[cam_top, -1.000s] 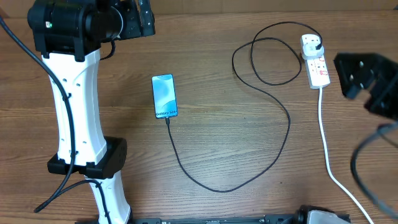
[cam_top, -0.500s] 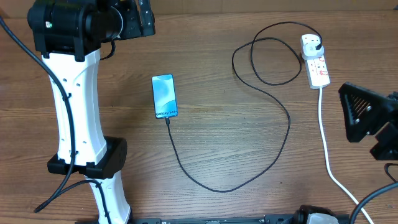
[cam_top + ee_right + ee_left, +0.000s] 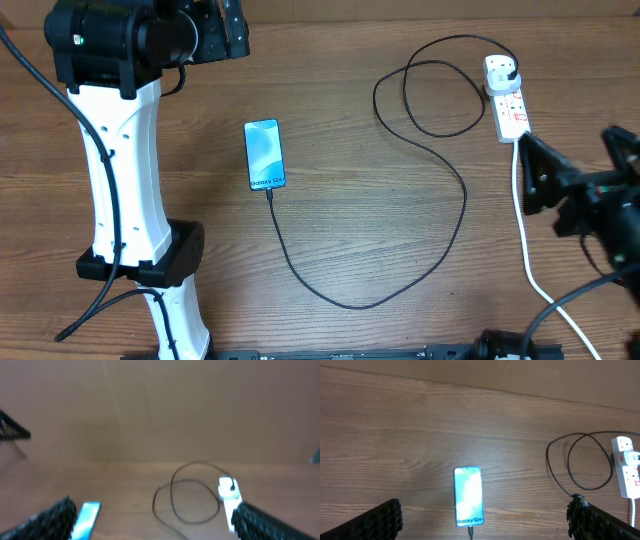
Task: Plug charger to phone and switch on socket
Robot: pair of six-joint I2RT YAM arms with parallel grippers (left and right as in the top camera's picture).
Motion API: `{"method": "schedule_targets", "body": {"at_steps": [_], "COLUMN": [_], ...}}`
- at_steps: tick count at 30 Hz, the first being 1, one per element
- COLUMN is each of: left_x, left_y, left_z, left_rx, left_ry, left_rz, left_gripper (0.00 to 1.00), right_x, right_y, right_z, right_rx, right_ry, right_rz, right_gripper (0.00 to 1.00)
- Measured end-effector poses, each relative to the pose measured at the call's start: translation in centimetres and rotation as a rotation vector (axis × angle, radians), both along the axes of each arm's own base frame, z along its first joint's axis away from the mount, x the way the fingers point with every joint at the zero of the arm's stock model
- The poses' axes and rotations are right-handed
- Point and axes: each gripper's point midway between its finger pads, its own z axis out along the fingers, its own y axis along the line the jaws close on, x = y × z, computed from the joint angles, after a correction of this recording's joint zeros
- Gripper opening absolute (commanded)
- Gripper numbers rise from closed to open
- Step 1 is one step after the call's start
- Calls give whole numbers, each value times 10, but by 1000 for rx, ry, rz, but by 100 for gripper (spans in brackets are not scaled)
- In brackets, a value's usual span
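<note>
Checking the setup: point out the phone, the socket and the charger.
phone [image 3: 264,153], overhead view, middle of screen.
socket [image 3: 513,115], overhead view, its white body.
charger [image 3: 465,198], overhead view, cable's right bend.

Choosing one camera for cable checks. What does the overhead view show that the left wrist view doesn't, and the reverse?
Only overhead: the charger's whole run from the phone's lower edge round to the socket, most of the socket's white lead, and the right arm. Only left wrist: the left gripper open, its fingers at the bottom corners. Both: the lit phone, the charger's loop and the socket.
</note>
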Motion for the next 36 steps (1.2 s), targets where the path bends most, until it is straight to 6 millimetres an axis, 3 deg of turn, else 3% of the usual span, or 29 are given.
{"method": "schedule_targets", "body": {"at_steps": [7,21,32,36], "left_x": [0,0,0,0], "left_y": [0,0,0,0], "left_z": [0,0,0,0], "left_rx": [2,2,2,2], "left_ry": [0,0,0,0], "left_rz": [-2,-2,-3,-3], "left_gripper": [99,100,100,100], "right_x": [11,10,12,12], "right_y": [14,15,15,15], "right_z": [-74,-223,-268,-269], "right_rx": [-17,-25,-22,-22], "right_ry": [-140,-257,-215,-213], "right_rz": [61,61,61,61], "right_gripper": [100,100,100,100]}}
